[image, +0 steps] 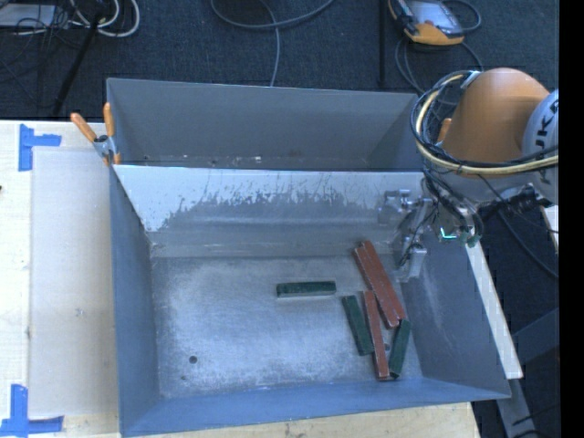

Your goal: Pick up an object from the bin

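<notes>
Camera view shows gripper (409, 252) beside reddish-brown bar (380, 284) slanting upper-left to lower-right.

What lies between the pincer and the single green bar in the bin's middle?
In the camera view, the upper end of a reddish-brown bar; the rest is bare bin floor.

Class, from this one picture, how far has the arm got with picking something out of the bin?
Done: the gripper is down in the bin, by the upper end of a reddish-brown bar on the right. In hand: nothing looks lifted; that bar, the green bars beside it and the lone green bar mid-bin all lie on the floor. Left: grasp and lift.
</notes>
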